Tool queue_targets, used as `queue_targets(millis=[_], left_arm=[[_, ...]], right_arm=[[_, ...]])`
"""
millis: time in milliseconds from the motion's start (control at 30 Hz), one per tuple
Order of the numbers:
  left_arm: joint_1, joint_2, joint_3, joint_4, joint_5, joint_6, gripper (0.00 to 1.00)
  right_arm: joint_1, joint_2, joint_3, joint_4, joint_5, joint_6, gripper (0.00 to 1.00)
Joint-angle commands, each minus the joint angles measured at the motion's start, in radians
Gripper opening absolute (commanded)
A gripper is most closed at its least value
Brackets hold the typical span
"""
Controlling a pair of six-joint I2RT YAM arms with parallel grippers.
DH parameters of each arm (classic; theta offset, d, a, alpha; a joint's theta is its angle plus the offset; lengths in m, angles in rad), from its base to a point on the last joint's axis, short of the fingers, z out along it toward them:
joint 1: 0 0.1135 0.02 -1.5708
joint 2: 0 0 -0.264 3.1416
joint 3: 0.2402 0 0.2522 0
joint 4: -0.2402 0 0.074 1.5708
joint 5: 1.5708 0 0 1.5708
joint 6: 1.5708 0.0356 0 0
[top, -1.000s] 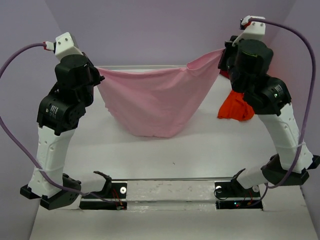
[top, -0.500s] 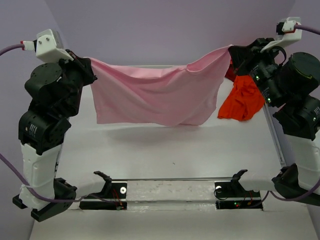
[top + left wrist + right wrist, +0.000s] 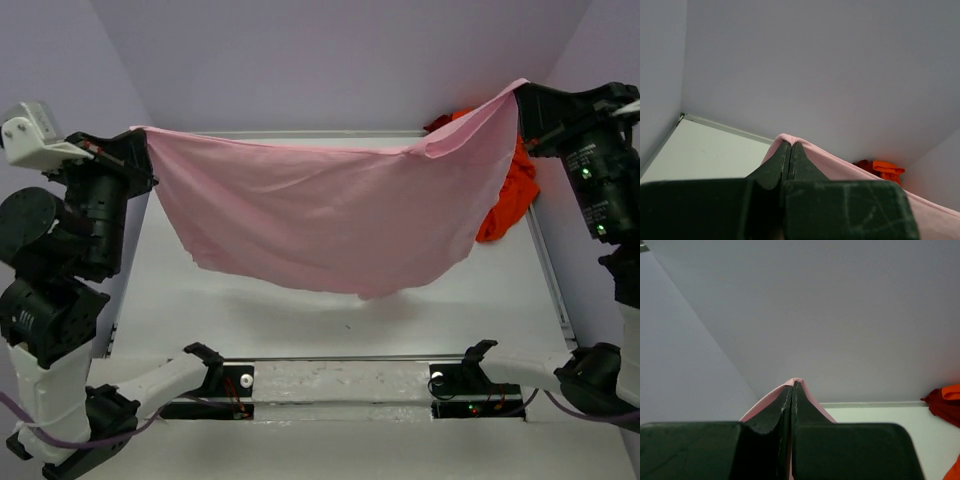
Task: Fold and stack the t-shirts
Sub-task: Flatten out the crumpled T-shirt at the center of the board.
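A light pink t-shirt (image 3: 330,215) hangs spread wide in the air above the table, held by two upper corners. My left gripper (image 3: 140,135) is shut on its left corner, and pink cloth (image 3: 786,140) pokes out past the pressed-together tips. At the upper right, my right gripper (image 3: 522,92) is shut on the other corner, where pink fabric (image 3: 796,381) wraps the closed tips. The shirt's lower edge sags just above the table. A bright orange-red t-shirt (image 3: 508,185) lies bunched at the back right, partly hidden behind the pink one. A dark red t-shirt (image 3: 942,407) lies next to it.
The white table (image 3: 330,325) is boxed in by pale lilac walls on the left, back and right. Both arm bases and their black mounting rail (image 3: 340,385) sit at the near edge. Both arms are raised high at the table's sides.
Both arms have swung outward and upward, pulling the pink t-shirt from a sagging pouch into a wide stretched sheet. The shirt now covers more of the orange-red one.
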Motion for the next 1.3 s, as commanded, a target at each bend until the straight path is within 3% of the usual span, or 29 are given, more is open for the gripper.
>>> queue_targets(millis=[0, 200, 333, 433, 633, 767, 900, 1133, 1267], left_arm=[[-0.001, 0.084, -0.087, 0.140, -0.055, -0.029, 0.00], [0.013, 0.185, -0.207, 0.230, -0.111, -0.034, 0.00], [0.090, 0.251, -0.253, 0.276, -0.134, -0.002, 0.00], [0.107, 0.288, -0.249, 0.345, -0.114, 0.052, 0.00], [0.105, 0.297, -0.161, 0.330, -0.100, 0.093, 0.00], [0.079, 0.254, -0.123, 0.298, -0.121, 0.146, 0.00], [0.058, 0.176, -0.110, 0.186, -0.100, 0.121, 0.00], [0.056, 0.003, -0.182, 0.070, -0.010, 0.046, 0.00], [0.056, -0.031, -0.167, 0.040, 0.000, 0.067, 0.00]], right_arm=[[-0.005, 0.151, -0.033, 0.109, 0.101, 0.011, 0.00], [-0.025, 0.291, -0.186, 0.216, 0.188, -0.008, 0.00], [-0.104, 0.338, -0.312, 0.394, 0.084, -0.005, 0.00], [-0.132, 0.410, -0.236, 0.423, 0.055, -0.067, 0.00], [-0.167, 0.524, 0.010, 0.416, 0.001, -0.150, 0.00], [-0.167, 0.470, 0.019, 0.410, -0.034, -0.183, 0.00], [-0.167, 0.343, -0.078, 0.327, -0.054, -0.122, 0.00], [-0.158, 0.020, -0.266, 0.149, -0.062, -0.038, 0.00], [-0.158, -0.002, -0.158, 0.018, -0.066, 0.001, 0.00]])
